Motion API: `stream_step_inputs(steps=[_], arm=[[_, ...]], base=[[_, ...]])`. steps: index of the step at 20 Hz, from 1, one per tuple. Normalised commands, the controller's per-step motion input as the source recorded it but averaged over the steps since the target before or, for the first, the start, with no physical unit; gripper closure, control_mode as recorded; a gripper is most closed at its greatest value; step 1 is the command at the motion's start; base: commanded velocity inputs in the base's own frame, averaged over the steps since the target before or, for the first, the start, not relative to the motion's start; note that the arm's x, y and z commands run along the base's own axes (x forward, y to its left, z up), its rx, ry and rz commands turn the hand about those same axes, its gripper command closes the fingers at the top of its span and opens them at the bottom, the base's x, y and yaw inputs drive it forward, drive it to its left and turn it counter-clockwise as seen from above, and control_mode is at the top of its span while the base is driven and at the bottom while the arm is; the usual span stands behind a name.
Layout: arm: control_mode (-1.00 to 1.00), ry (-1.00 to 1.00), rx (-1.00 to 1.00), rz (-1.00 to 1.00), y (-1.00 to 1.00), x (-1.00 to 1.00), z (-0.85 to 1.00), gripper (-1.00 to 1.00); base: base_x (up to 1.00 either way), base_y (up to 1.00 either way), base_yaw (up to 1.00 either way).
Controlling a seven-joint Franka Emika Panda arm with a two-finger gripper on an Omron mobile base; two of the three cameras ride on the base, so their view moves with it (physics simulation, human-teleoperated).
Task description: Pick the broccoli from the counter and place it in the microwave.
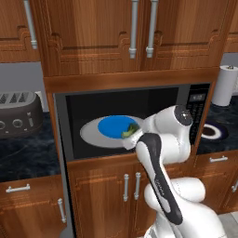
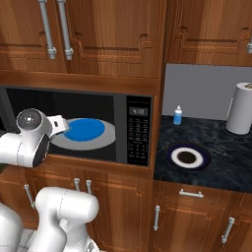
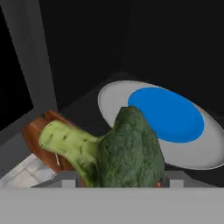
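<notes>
My gripper (image 3: pixel 121 181) is shut on the broccoli (image 3: pixel 127 153), a dark green bumpy head whose pale stalk (image 3: pixel 65 140) points left. In the left base view the broccoli (image 1: pixel 130 130) hangs at the front right of the open microwave (image 1: pixel 200 107), over the near edge of the grey turntable (image 1: pixel 93 132) and beside its blue disc (image 1: pixel 114 125). The hand view looks into the dark cavity, with the blue disc (image 3: pixel 168 113) just beyond the broccoli. From the right, the arm covers the left of the microwave (image 2: pixel 138 130). The counter (image 1: pixel 23 158) runs along both sides.
A grey toaster (image 1: pixel 18 114) stands on the counter to the left. To the right are a paper towel roll (image 2: pixel 242 115), a small blue bottle (image 2: pixel 177 115) and a round dark plate (image 2: pixel 187 156). Wooden cabinets with metal handles (image 1: pixel 134 28) hang close above the microwave.
</notes>
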Motion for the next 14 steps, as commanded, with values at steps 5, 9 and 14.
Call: stream_step_inputs(steps=[5, 9, 14], arm=[[-1.00, 0.00, 0.18, -0.42, 0.31, 0.12, -0.21, 1.00], [-1.00, -0.06, 0.19, -0.35, 0.06, 0.00, -0.45, 1.00], [-1.00, -0.10, 0.15, -0.27, 0.00, 0.30, -0.13, 1.00]], base=[[0.00, 0.00, 0.00], [0.00, 0.00, 0.00], [0.00, 0.00, 0.00]])
